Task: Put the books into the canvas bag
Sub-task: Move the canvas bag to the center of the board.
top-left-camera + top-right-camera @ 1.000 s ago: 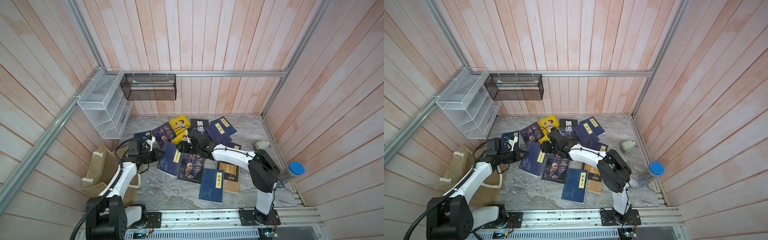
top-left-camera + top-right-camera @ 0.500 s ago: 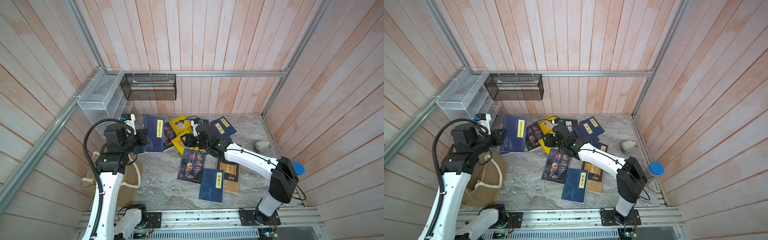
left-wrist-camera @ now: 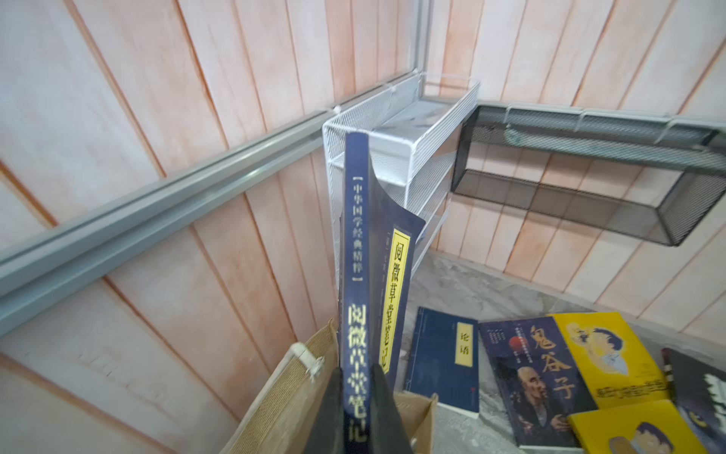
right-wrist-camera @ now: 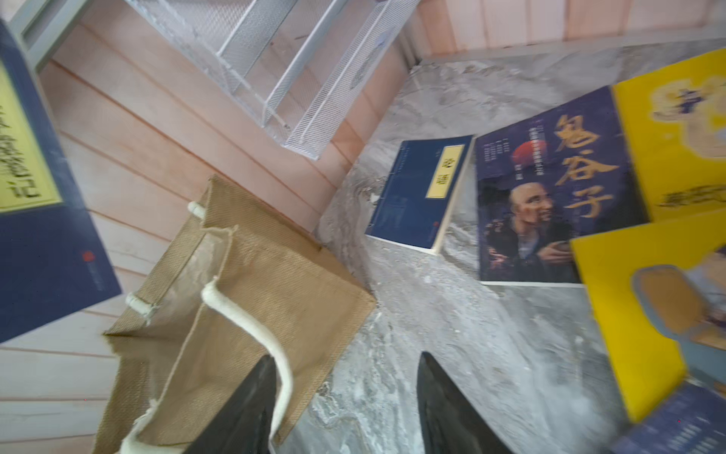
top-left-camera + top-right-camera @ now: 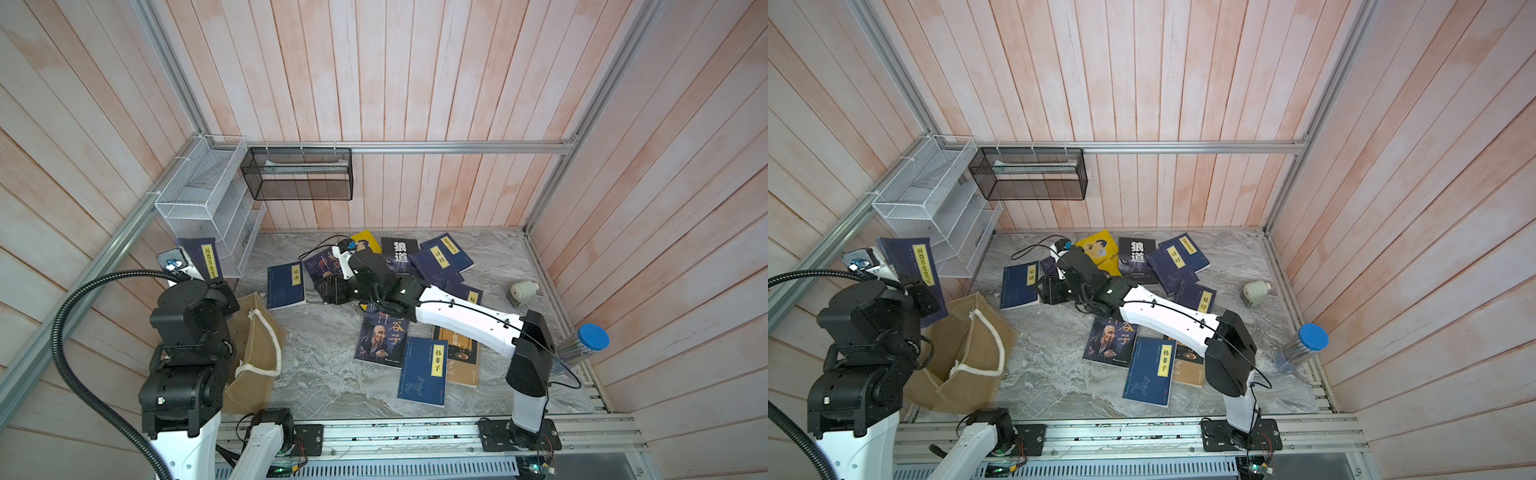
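Note:
My left gripper [image 3: 355,393] is shut on the spine end of a navy book [image 5: 203,259] with a yellow title label, held upright above the tan canvas bag [image 5: 257,357]. The bag stands open at the left wall, with white rope handles, and shows in both top views and both wrist views [image 4: 243,295]. My right gripper [image 4: 345,355] is open and empty, well above the marble floor beside the bag's handle. It appears in both top views [image 5: 1046,289] next to a flat navy book [image 5: 1017,286]. Several more books [image 5: 380,340] lie scattered on the floor.
A white wire rack [image 5: 208,208] and a black mesh basket [image 5: 299,174] hang on the back walls. A clear bottle with a blue cap [image 5: 586,345] and a small pale roll [image 5: 523,291] sit by the right wall.
My left gripper has lifted the navy book off the pile and carried it left, above the bag. My right gripper has swung left toward the bag, jaws slightly wider.

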You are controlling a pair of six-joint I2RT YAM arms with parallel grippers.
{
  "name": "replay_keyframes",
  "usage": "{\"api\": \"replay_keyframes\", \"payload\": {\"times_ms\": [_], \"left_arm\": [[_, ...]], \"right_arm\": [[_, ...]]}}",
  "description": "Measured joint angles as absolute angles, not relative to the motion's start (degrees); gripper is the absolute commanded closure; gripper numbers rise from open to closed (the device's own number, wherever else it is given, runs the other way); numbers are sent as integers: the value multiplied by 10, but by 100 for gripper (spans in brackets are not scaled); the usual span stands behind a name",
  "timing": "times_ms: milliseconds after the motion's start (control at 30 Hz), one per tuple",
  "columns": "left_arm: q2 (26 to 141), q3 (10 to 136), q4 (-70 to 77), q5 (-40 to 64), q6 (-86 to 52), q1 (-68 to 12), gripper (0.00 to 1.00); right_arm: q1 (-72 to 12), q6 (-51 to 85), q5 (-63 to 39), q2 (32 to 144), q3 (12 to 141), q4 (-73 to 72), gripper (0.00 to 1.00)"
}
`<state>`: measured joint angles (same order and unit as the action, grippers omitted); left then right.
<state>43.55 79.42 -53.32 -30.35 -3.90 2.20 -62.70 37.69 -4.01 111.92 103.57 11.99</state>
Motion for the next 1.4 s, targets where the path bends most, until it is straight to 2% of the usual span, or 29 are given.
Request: {"api": "replay_keyframes", "payload": {"times_ms": [167, 367, 600, 1000, 1133, 1200, 1300, 1333, 1400], "left_arm": [[426, 721, -611, -292, -97, 22, 100], [376, 680, -637, -201, -135, 22, 100], [369, 662, -625, -89, -157, 22, 100], [353, 649, -615, -28, -159, 22, 100], [354, 636, -599, -11, -162, 22, 100], [357, 632, -590, 1, -166, 22, 100], [363, 632, -582, 18, -171, 22, 100], [365, 632, -580, 24, -172, 22, 100], [369, 632, -575, 42, -176, 22, 100]], "right_arm": [[-671, 378, -58, 1214, 1156, 163, 41], [-705, 396, -72, 1267, 1235, 182, 41], [-714, 429, -70, 1275, 1248, 176, 41], [-713, 439, 1, 1302, 1246, 205, 44], [-713, 436, -6, 1303, 1246, 188, 56], [-713, 433, -11, 1305, 1246, 181, 74], [-712, 425, -14, 1311, 1247, 181, 95], [-712, 424, -11, 1311, 1247, 181, 99], [-712, 415, 3, 1310, 1247, 186, 100]]}}
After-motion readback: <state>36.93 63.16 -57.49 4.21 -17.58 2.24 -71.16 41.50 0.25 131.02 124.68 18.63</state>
